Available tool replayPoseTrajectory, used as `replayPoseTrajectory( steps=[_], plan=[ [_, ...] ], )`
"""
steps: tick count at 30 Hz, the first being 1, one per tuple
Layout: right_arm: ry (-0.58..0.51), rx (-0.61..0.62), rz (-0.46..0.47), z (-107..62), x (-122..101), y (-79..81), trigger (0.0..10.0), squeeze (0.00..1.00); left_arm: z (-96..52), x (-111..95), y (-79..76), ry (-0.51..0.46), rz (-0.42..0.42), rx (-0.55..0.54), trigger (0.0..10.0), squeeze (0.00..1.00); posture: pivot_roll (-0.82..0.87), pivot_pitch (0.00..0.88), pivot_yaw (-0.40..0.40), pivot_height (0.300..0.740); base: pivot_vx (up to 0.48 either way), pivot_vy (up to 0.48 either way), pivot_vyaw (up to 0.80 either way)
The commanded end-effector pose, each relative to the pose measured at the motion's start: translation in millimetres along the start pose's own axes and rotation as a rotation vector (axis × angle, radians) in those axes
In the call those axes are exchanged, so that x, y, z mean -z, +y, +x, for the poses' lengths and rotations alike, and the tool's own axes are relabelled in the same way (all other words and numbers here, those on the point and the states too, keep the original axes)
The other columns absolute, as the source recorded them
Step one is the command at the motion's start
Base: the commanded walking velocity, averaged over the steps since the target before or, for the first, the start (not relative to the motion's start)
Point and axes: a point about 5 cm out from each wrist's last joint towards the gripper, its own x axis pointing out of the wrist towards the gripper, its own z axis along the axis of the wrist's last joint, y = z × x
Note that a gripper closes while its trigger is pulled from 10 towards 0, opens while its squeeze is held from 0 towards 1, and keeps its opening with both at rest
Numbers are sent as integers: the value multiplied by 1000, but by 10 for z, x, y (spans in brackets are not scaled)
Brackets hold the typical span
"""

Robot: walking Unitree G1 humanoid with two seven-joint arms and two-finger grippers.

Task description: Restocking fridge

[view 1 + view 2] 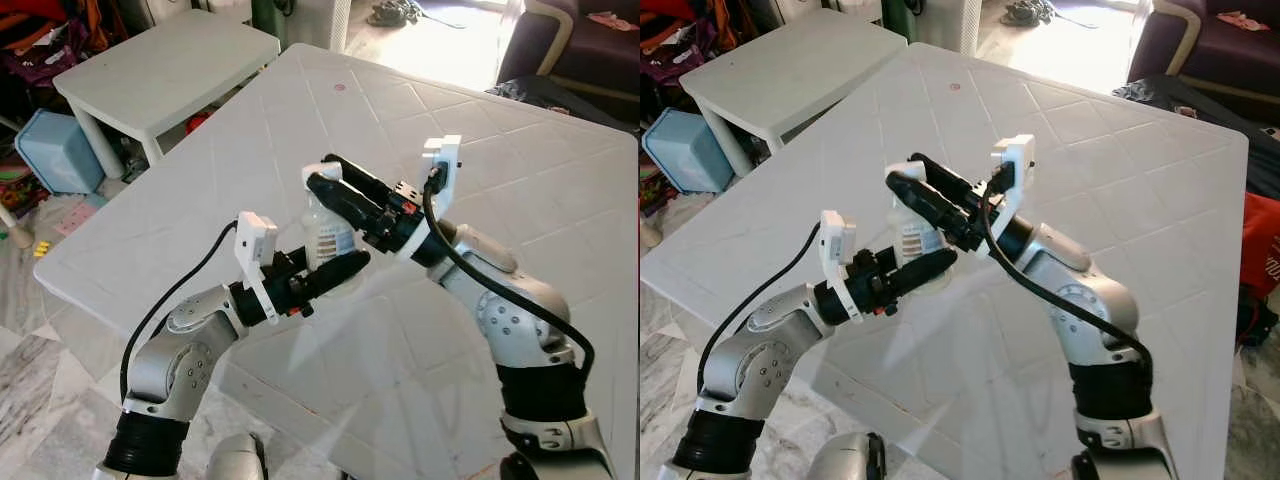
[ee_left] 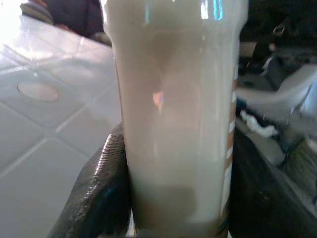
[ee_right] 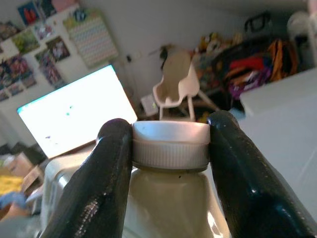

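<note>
A white plastic bottle (image 1: 328, 238) of milky liquid with a printed label is held upright just above the big white table (image 1: 520, 150). My left gripper (image 1: 335, 256) is shut on the bottle's body, and in the left wrist view its black fingers (image 2: 101, 188) press both sides of the bottle (image 2: 176, 114). From the other side my right gripper (image 1: 322, 173) reaches over the top and is shut on the bottle. In the right wrist view its fingers (image 3: 106, 163) clamp the ribbed white cap (image 3: 170, 141).
A smaller white table (image 1: 165, 65) stands at the back left, with a blue box (image 1: 55, 150) and toy clutter on the floor beside it. A dark sofa (image 1: 590, 40) is at the back right. A red object (image 1: 1262, 245) lies past the table's right edge.
</note>
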Motion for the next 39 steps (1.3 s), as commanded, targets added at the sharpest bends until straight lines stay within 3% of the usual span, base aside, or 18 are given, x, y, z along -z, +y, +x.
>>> replayPoseTrajectory(
  steps=[1,2,9,10,11,12,15,22,29,39],
  plan=[
    [43,-29,21,-79,15,16,10000,0,32,-64,-70,-22,47,66,0,0,-38,88,-32,740,0,0,0],
    [84,-40,19,-154,14,6,10000,1000,27,-65,-69,-22,49,67,0,0,-45,88,-33,740,0,0,0],
    [201,-79,-34,-375,-58,-41,10000,1000,27,-29,-101,-2,60,99,0,0,-58,88,-29,740,0,0,0],
    [213,-94,-34,-393,-70,-37,10000,671,29,-27,-108,-2,59,103,0,0,-60,87,-28,740,0,0,0],
    [231,-115,-31,-415,-83,-29,10000,122,31,-24,-115,0,58,109,0,0,-62,88,-25,740,0,0,0],
    [242,-123,-33,-425,-88,-30,10000,0,31,-21,-119,5,59,115,0,0,-62,87,-25,740,0,0,0],
    [297,-127,-70,-476,-105,-105,10000,0,28,-13,-129,17,60,136,0,0,-63,87,-24,740,0,0,0],
    [308,-143,-95,-471,-239,-217,10000,0,21,-4,-141,20,60,145,0,0,-59,84,-25,740,0,0,0],
    [314,-211,-107,-371,-319,-248,10000,0,35,26,-180,23,51,159,0,0,-59,83,-25,740,0,0,0],
    [341,-304,-70,-201,-226,-249,10000,0,42,46,-192,26,50,164,0,0,-52,83,-32,740,0,0,0]
  ],
)
